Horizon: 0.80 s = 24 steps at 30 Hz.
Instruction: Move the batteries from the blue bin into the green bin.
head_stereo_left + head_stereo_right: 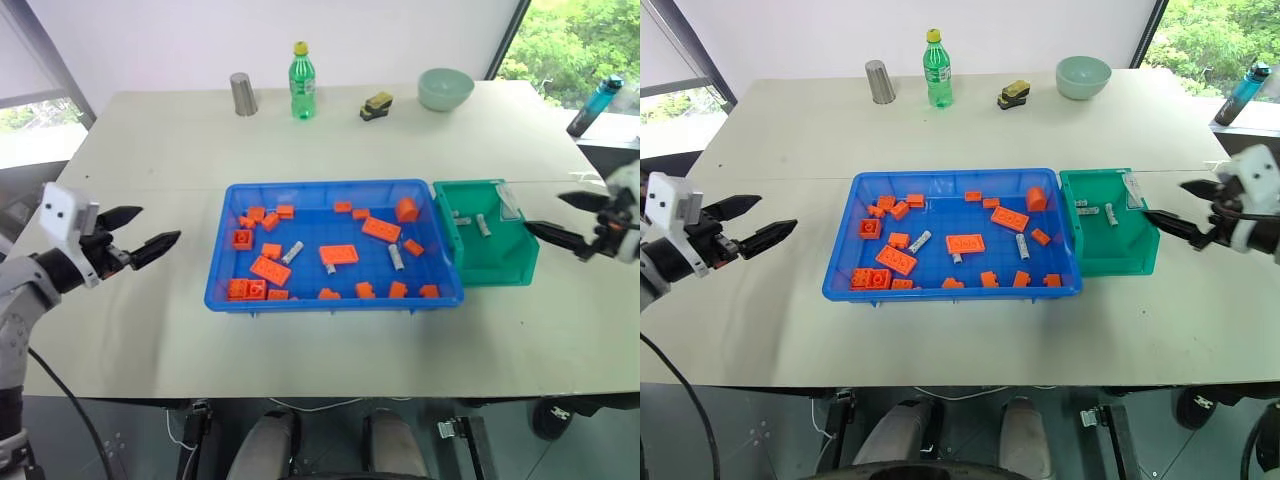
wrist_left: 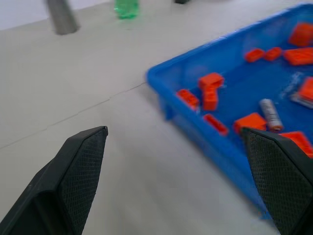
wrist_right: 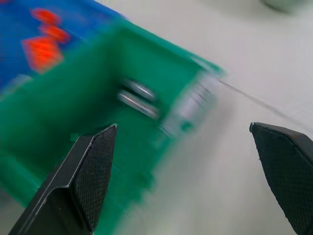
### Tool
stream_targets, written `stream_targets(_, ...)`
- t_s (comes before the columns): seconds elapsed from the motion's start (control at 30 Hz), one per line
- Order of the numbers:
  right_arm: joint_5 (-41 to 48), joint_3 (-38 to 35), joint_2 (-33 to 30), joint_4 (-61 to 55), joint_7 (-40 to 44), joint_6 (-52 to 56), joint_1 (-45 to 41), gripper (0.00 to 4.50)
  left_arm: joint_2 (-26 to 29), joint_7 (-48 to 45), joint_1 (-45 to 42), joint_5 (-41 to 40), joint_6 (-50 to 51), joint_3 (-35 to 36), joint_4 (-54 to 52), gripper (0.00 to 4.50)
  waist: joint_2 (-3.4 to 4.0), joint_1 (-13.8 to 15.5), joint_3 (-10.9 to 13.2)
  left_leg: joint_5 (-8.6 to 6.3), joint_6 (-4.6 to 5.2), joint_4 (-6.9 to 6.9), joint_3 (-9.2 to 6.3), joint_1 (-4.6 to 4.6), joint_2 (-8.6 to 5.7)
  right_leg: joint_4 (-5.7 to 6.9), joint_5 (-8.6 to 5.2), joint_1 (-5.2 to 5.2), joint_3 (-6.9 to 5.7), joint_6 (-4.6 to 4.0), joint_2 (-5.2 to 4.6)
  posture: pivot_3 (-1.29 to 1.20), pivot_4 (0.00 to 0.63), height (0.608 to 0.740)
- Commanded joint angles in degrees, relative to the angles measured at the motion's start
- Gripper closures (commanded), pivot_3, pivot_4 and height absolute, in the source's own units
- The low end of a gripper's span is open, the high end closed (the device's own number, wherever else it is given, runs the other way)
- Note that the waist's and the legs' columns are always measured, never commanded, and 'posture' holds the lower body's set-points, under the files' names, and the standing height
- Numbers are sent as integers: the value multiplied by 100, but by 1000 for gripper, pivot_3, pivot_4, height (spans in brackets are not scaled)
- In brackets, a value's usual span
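With some batteries [image 1: 293, 252] left in the blue bin [image 1: 330, 190] and others in the green bin [image 1: 500, 264] at three o'clock, both the left gripper [image 1: 143, 232] and right gripper [image 1: 562, 219] hang spread and empty, so another pick is due.

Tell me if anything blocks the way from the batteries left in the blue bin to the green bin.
Only the walls: the blue bin's right rim and the green bin's adjoining side sit between the batteries and the drop spot. Lifted over them, nothing visible blocks.

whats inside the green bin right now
The green bin holds at least two batteries lying on its floor. Its near wall hides the front of the floor, so more there cannot be ruled out.
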Motion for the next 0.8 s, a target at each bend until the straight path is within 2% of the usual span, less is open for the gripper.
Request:
stream_targets(0.03,191,615,296,-707,391,297,-837,32,315,-415,-166,-279,181,-112,-462,0,0,-35,0,0,0,-2,0,-1,0,1,0,-2,0,0,0,0,150,727)
stream_targets(0.23,-150,1998,1451,-762,1047,164,-2307,32,553,-808,-377,-441,310,-240,-614,0,-1,-95,1,2,-3,-14,-4,-5,1,7,0,-19,0,0,1,0,150,727)
stream_targets(0.37,-619,2678,2756,274,968,-302,-3191,32,620,-926,-208,-471,372,-212,-745,0,-2,-143,2,4,-7,-17,-6,-6,1,12,0,-24,-1,0,2,0,150,727)
stream_targets(0.47,-1145,3125,3573,1333,926,-1053,-3585,32,583,-894,30,-522,433,-82,-994,0,-4,-184,1,5,-9,-18,-18,-6,0,18,0,-25,-4,0,3,0,150,727)
stream_targets(0.63,-1893,3584,4454,3032,1007,-2320,-4095,32,527,-738,488,-634,533,221,-1427,0,-5,-226,2,6,-11,-19,-31,-6,-4,20,0,-24,-6,-1,3,0,150,727)
stream_targets(0.8,-2481,3758,4948,4365,955,-3293,-4415,32,421,-528,949,-792,671,587,-1861,0,-5,-276,2,10,-18,-25,-32,-6,-2,24,0,-32,-5,-1,8,0,150,727)
